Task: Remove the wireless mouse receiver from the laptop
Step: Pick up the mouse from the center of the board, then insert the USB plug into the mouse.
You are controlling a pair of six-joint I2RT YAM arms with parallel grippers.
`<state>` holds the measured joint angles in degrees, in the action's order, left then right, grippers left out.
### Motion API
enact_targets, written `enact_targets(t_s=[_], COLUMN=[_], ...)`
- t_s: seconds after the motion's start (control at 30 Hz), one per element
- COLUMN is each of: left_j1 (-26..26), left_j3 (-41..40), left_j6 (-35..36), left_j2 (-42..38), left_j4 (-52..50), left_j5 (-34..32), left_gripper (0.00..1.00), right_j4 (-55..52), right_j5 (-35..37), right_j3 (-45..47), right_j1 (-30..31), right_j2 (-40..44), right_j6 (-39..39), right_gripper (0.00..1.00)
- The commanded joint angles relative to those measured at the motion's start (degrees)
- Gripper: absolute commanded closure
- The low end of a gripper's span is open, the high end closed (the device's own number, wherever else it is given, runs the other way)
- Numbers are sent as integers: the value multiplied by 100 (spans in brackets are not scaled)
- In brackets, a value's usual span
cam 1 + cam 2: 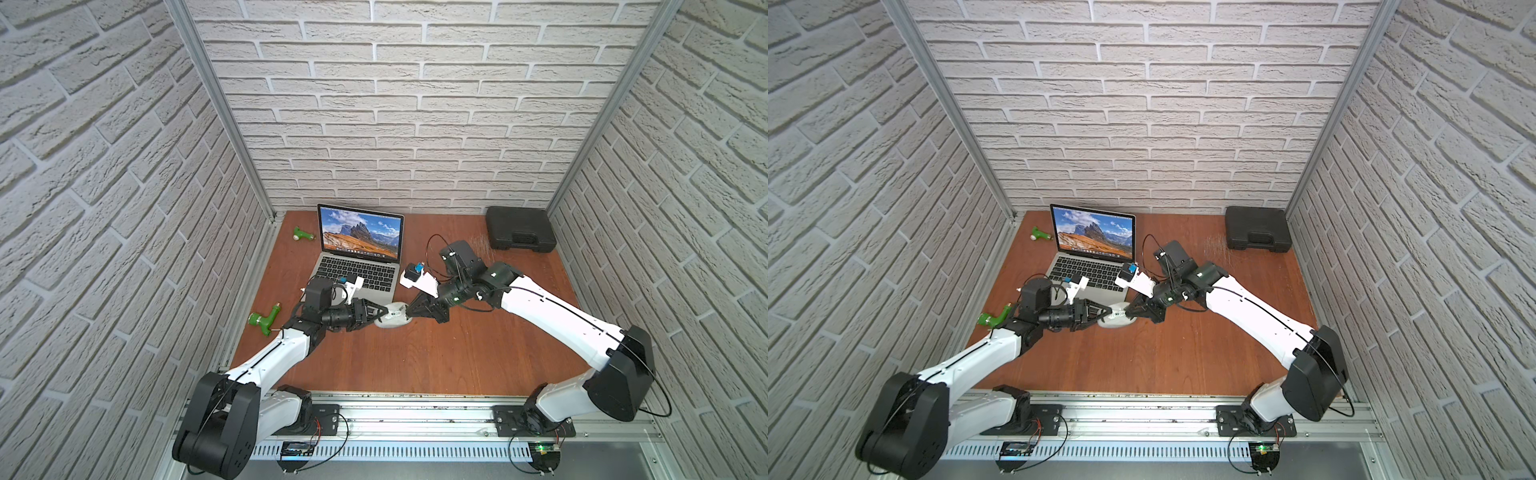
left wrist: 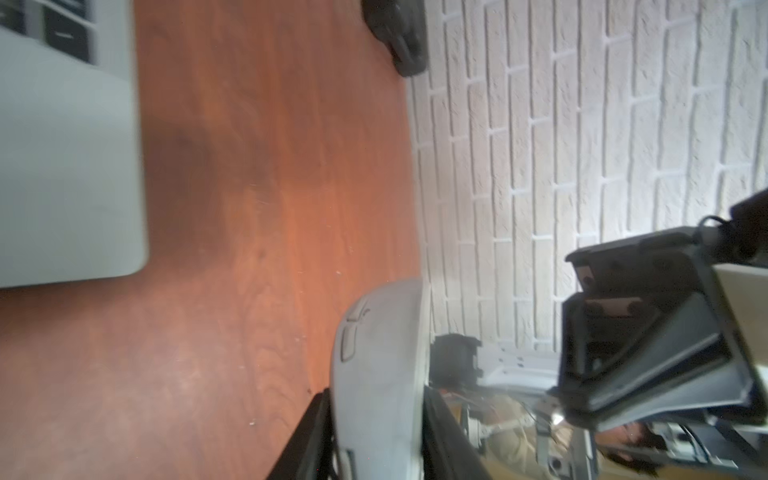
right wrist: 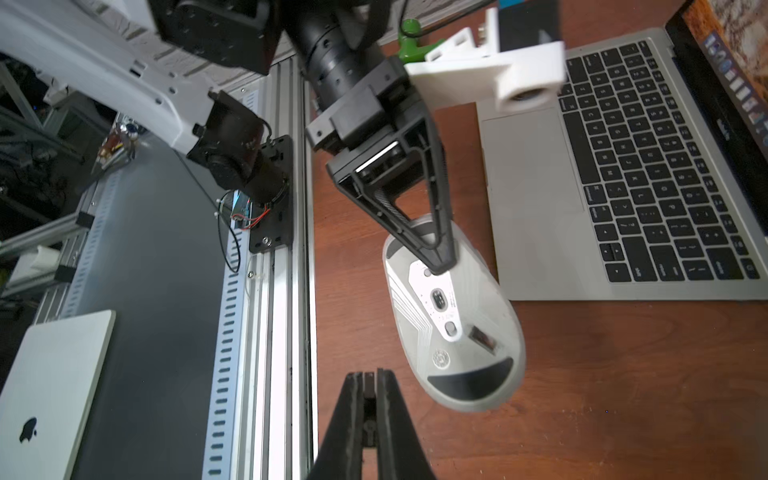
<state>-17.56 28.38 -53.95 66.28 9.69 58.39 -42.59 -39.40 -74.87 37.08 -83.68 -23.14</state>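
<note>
Your left gripper is clamped on the mouse. The mouse is near the middle of both top views, just below the lower right corner of the laptop, and is tipped so its underside faces the right wrist camera. Your right gripper has its jaws pressed together, with the tips just beside the mouse. A small dark piece sits between them. It may be the wireless mouse receiver, but it is too small to be sure, and no stub shows on the laptop edges in view. If it is the receiver, the pinch is thin, and a brush against the mouse could flick it onto the table. The two grippers are nearly touching, so a sideways move risks a knock.
</note>
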Motion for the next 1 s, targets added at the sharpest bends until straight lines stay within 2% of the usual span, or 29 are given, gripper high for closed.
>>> enact_targets(t_s=[0.0, 0.1, 0.2, 0.23, 0.47, 0.57, 0.7, 0.97], left_j1=[-65, -113, -154, -175, -603, -608, -608, -462], left_j3=[424, 681, 949, 995, 1051, 946, 926, 957], left_j6=[681, 1152, 2037, 2114, 2137, 1981, 1968, 2072], left_j2=[143, 387, 734, 867, 1388, 1361, 1423, 1379], left_j4=[-673, -1274, -2198, -2228, -1806, -1443, -1453, -1576], left_j5=[1159, 1582, 1889, 2003, 2089, 2097, 2084, 2018], left_gripper=[100, 100, 100, 100, 100, 100, 100, 100], right_j4=[-979, -1435, -1895, -2058, -2892, -2984, -3353, -3362], right_j5=[142, 305, 227, 242, 880, 956, 1017, 1214], right_j3=[-380, -697, -1093, -1259, -2018, -2146, -2514, -2413], right_j1=[19, 55, 101, 135, 482, 507, 557, 629], right_j2=[53, -79, -254, -345, -988, -1124, -1438, -1534], right_j6=[-1538, -1946, -2202, -2283, -2584, -2624, -2583, -2517], right_gripper=[97, 97, 97, 97, 97, 97, 98, 98])
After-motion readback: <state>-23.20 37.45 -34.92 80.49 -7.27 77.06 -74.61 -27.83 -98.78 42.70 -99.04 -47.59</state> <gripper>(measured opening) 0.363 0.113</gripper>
